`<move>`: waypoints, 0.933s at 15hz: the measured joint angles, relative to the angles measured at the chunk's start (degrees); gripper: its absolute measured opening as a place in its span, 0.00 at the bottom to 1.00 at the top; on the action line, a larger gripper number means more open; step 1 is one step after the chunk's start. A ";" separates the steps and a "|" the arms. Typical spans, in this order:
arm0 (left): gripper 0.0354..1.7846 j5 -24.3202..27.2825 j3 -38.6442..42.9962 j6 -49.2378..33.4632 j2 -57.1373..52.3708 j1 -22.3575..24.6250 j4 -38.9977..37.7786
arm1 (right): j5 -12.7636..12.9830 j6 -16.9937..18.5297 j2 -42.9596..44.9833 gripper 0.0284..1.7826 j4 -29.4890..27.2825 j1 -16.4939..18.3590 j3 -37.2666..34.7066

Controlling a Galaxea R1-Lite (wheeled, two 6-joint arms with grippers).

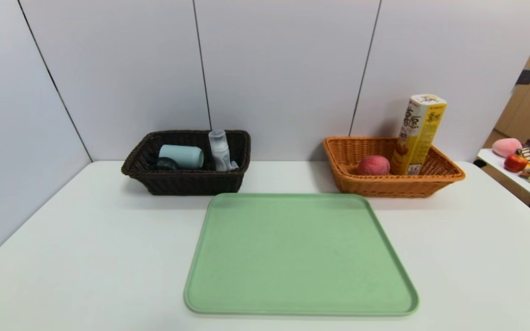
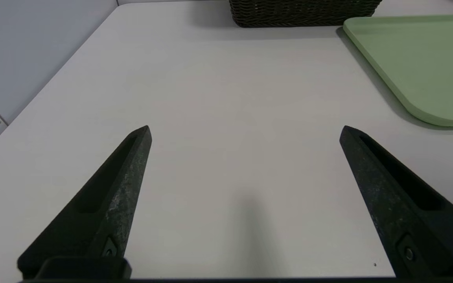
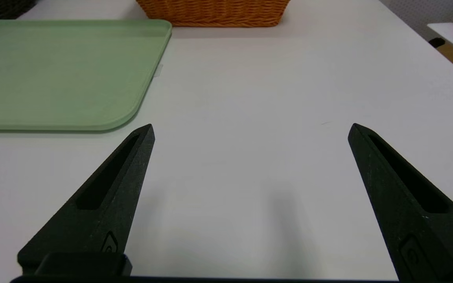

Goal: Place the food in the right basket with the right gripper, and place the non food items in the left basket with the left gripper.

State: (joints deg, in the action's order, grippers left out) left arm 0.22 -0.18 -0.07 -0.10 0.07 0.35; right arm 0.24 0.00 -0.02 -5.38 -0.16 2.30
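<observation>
Seemingly all sorted. Left basket (image 1: 187, 181), dark brown wicker, parked at the desk's far edge toward the left corner, holding the blue-grey cup (image 1: 181, 156) on its side, a slim translucent bottle (image 1: 219, 149) leaning upright against the inner wall, and something dark and rounded just beside the cup, too hidden to name. No marker clearly made out. Right basket (image 1: 394, 184), orange wicker, at the same far edge toward the right, carrying the pink-red peach (image 1: 373, 165) and the tall yellow-and-white snack box (image 1: 418, 133), propped tilted against the basket's end wall because too tall to lie below the rim. Green tray (image 1: 299, 255) centred on the desk between the baskets and the near edge, nothing on it.

Left gripper (image 2: 246, 131) low over bare desk near the front left corner, jaws spread wide, nothing between them; tray corner and brown basket base visible beyond. Right gripper (image 3: 250, 129) likewise low over bare desk toward the front right, jaws wide apart and empty, orange basket base ahead. Both drawn back clear of the baskets, probably resting after release. Judged complete, or nearly so. A side table (image 1: 522, 177) with assorted fruit and packets well off to the right, not part of the job.
</observation>
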 joint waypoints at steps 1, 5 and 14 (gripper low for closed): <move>0.94 -0.01 0.00 -0.04 0.02 0.00 0.00 | 0.11 0.11 0.00 0.95 1.22 0.05 -0.29; 0.94 -0.06 0.00 -0.09 0.05 0.00 0.00 | 0.13 0.16 0.00 0.95 1.63 0.09 -0.63; 0.94 -0.06 0.00 -0.06 0.10 0.00 -0.02 | 0.09 0.16 -0.07 0.95 1.57 0.09 -0.66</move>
